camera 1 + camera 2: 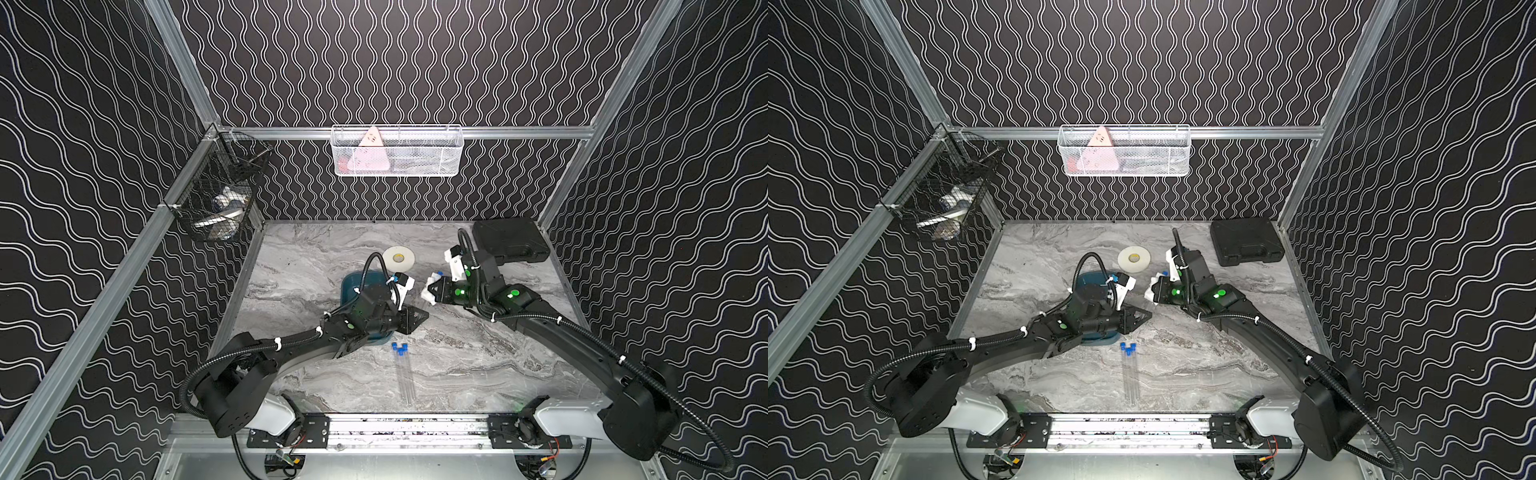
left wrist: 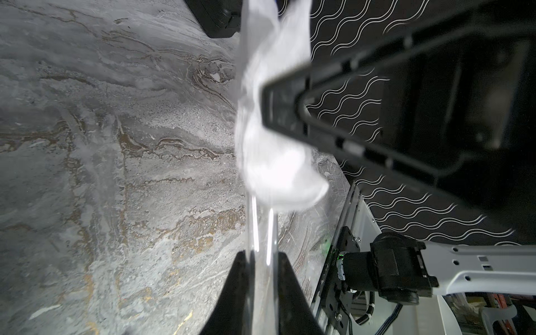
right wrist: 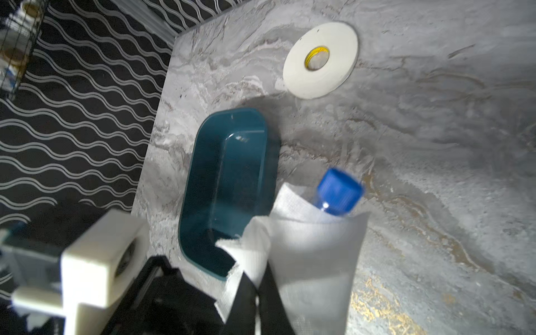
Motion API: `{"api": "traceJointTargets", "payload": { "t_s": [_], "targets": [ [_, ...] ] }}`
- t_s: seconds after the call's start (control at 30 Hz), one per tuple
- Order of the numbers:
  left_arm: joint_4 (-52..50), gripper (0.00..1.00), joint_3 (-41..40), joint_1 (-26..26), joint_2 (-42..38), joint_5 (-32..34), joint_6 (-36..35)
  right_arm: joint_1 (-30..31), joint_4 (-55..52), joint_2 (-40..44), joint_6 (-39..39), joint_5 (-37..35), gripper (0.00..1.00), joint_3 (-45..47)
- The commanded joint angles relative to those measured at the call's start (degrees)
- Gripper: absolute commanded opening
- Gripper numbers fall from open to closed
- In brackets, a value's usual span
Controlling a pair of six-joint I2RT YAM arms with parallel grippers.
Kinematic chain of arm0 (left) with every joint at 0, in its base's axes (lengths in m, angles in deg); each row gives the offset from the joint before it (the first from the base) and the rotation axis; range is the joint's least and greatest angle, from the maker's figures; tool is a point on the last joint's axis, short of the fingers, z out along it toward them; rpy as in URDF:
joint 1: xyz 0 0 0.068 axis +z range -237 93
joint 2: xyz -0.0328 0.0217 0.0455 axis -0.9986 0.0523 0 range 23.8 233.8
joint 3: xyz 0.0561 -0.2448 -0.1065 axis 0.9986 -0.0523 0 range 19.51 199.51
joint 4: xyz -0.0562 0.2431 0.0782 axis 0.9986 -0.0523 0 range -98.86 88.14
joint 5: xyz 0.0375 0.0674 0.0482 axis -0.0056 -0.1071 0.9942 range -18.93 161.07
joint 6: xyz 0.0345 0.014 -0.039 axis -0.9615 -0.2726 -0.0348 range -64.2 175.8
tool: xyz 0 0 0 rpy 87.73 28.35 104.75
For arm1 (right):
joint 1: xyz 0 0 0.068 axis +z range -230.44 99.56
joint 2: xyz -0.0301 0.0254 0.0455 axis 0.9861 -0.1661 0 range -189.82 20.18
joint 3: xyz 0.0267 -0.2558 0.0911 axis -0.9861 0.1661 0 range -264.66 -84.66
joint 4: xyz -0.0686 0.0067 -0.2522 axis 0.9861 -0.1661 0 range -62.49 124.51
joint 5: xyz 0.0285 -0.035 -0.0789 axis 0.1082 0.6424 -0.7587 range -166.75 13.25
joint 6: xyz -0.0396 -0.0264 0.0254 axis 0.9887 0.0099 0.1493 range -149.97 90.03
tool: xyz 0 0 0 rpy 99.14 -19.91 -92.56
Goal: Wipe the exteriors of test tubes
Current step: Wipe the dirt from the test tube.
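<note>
Pinching a tube point(image 2: 262, 229), left fingers point(image 1: 420, 319) face right fingers point(image 3: 246, 293) clamping tissue point(image 3: 313, 246) seemingly round it.

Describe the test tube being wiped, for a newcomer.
Find the teal plastic tray. Beside it, the right pincer clamps white tissue around one clear, blue-capped test tube. Unlike the three tubes lying flat nearer the front, it's raised and wrapped.

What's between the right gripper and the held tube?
Only the white tissue: it wraps the test tube near its capped end, and the right gripper is shut on it. The left gripper grips the tube bare.
</note>
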Motion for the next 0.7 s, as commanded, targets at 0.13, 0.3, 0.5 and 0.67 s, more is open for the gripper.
{"api": "traceJointTargets", "payload": {
  "t_s": [0.13,0.3,0.5,0.67],
  "targets": [
    [3.4,0.1,0.3,0.0,0.8,-0.7,0.9,3.4,0.7,1.3,-2.3,-0.9,0.0,2.9],
    [3.1,0.1,1.0,0.0,1.1,-1.1,0.8,1.4,-0.4,0.0,0.3,-3.8,0.0,0.5],
    [2.8,0.1,0.6,0.0,0.3,-0.7,0.6,-5.7,-3.8,-3.6,3.2,-2.7,0.0,-5.1],
    [2.7,0.1,-0.2,0.1,-0.7,0.2,0.6,-5.3,-4.0,-3.3,4.5,-0.9,0.0,-5.6]
  ]
}}
